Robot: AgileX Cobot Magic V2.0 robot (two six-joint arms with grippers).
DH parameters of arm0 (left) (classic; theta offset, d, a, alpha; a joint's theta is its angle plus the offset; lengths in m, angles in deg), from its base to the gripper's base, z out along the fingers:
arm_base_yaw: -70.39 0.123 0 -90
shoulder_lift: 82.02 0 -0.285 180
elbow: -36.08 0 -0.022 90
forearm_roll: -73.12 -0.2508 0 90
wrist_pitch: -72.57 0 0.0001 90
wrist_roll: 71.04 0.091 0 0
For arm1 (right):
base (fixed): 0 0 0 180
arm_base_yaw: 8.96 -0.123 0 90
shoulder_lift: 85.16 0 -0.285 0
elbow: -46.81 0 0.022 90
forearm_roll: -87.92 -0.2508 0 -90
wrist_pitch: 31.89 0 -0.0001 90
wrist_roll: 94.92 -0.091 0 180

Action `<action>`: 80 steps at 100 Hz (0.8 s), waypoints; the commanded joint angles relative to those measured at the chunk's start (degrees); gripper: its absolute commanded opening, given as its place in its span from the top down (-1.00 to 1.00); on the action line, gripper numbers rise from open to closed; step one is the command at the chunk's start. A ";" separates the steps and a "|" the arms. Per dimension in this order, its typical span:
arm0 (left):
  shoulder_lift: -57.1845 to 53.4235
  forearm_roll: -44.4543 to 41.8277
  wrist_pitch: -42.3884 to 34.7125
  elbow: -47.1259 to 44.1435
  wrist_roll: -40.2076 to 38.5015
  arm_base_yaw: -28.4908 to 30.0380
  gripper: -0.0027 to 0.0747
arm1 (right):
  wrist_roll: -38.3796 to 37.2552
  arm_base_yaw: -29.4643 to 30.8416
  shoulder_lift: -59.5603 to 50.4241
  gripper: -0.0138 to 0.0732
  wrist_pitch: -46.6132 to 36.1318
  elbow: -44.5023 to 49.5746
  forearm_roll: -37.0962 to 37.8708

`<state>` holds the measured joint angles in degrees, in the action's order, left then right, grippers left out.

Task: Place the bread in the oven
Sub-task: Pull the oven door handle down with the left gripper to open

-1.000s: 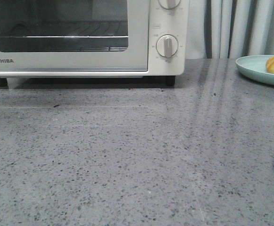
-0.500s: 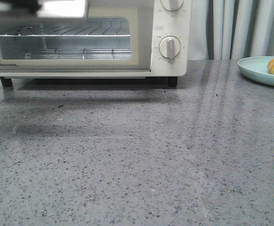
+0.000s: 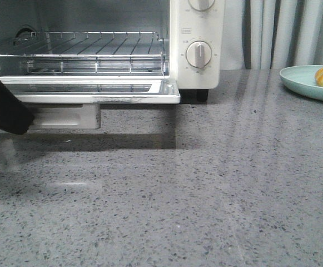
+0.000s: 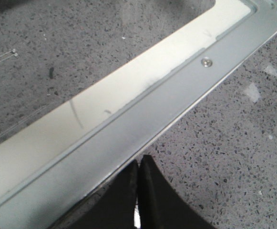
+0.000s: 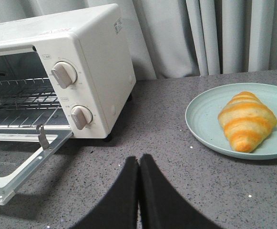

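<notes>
Front view: the oven point(image 3: 194, 33) stands at the table's point(image 3: 205, 194) far left, its door point(image 3: 94, 92) hanging open and the rack point(image 3: 78, 44) bare. The bread point(image 5: 247, 120) lies on a plate point(image 5: 202, 114) well to its right. The left gripper point(image 4: 138, 167) sits fingers together by the door's edge, holding nothing; the right gripper point(image 5: 138, 164) is likewise closed and empty.

Kitchen counter, toaster oven point(image 3: 94, 50) (speckled stone), curtains point(image 5: 214, 36)

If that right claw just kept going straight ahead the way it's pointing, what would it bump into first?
Probably the gray countertop first, since the shut right gripper looks angled downward at it. Beyond lies bare surface between the oven and the plate; depth is hard to judge.
</notes>
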<state>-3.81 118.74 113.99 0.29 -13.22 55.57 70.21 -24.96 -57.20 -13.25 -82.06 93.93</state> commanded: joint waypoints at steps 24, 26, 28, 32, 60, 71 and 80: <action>-1.25 2.84 -1.33 1.88 -0.55 0.24 0.99 | 0.49 0.04 1.30 0.80 -4.48 -2.02 0.92; -1.25 2.84 -1.00 1.88 -0.55 0.24 0.99 | 0.49 0.04 1.42 0.80 -4.71 -2.02 0.92; -1.25 2.84 -0.63 1.88 -0.55 0.24 0.99 | 0.49 0.04 1.62 0.80 -4.83 -2.02 0.92; -1.25 2.84 0.37 1.88 -0.55 0.24 0.99 | 0.49 0.04 1.86 0.79 -5.30 -2.02 0.92; -6.27 3.70 3.16 2.26 -0.55 0.24 0.99 | 0.49 0.04 4.87 0.79 -7.65 -2.95 2.13; -13.89 4.12 2.80 3.60 -0.55 0.24 0.99 | 0.49 0.04 9.22 0.79 -4.50 -7.58 2.26; -20.41 4.22 2.68 4.85 -0.55 0.24 0.99 | 0.49 0.04 14.75 0.79 0.80 -14.07 3.27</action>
<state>-17.33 119.61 117.24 2.29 -13.22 55.67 70.21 -24.96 -47.33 -12.41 -89.17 95.48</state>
